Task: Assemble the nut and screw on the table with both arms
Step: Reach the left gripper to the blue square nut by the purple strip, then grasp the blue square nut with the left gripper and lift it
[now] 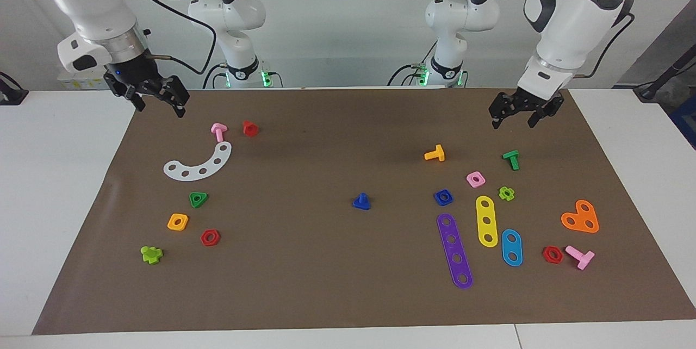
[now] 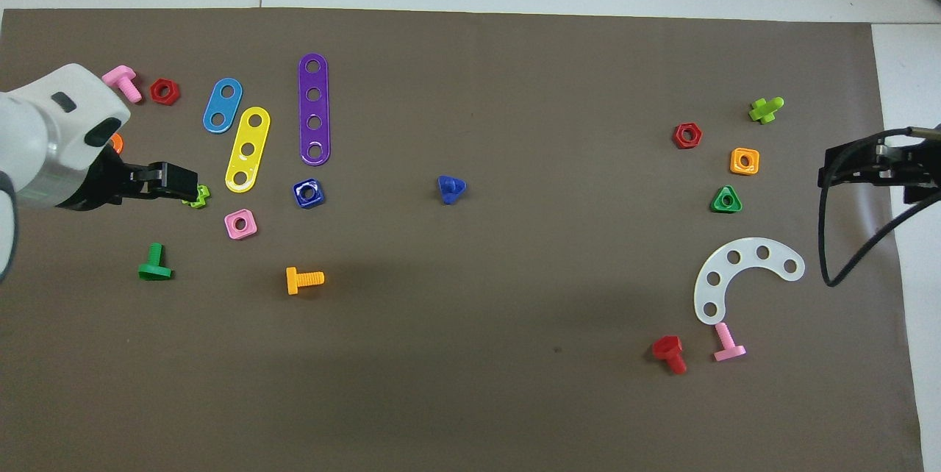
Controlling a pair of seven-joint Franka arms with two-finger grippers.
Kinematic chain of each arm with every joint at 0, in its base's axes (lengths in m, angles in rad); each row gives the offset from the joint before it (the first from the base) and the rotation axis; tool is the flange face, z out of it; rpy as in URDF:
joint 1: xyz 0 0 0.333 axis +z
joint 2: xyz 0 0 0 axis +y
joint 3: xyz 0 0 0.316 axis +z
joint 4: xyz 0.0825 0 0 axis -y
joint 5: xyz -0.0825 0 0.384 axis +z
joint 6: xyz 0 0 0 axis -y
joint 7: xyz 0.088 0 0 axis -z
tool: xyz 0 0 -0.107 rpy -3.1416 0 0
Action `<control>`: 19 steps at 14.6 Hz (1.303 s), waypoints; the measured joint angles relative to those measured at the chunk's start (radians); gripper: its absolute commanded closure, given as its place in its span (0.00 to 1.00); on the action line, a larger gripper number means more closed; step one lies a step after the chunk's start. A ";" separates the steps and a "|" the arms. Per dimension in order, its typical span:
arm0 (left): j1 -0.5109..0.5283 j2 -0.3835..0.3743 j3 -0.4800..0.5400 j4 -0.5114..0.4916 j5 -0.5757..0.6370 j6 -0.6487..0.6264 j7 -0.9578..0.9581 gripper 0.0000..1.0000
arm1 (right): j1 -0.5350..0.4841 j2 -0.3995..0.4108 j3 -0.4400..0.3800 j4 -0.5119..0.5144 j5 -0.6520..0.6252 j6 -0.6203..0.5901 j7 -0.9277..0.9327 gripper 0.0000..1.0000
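Nut (image 2: 308, 193) and screw (image 2: 450, 188): glossy blue plastic. Purple strip (image 2: 314, 109): shiny smooth plastic. Brown sheet (image 2: 470, 384): matt, paper-like. Desk (image 1: 54, 175): smooth white. Arm (image 1: 571, 17) shells: glossy white.

I looked over both views for anything written and found nothing I could read. The toy pieces on the brown sheet (image 1: 326, 284) carried no lettering or numbers that I could make out. The arms bore small dark marks on their white casings near the bases, but these were too small for me to tell as letters or a brand. The table (image 1: 54, 175) showed no label or sign either.
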 measured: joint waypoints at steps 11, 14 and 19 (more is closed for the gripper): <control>-0.123 0.268 -0.006 -0.047 -0.001 0.346 -0.277 0.21 | 0.000 -0.014 0.000 0.002 0.000 -0.003 0.000 0.00; -0.133 0.307 -0.005 -0.114 -0.001 0.441 -0.304 0.23 | 0.000 -0.014 0.001 0.002 0.000 -0.003 0.000 0.00; -0.140 0.332 -0.006 -0.145 -0.001 0.482 -0.357 0.29 | 0.001 -0.014 0.001 0.001 0.000 -0.004 0.000 0.00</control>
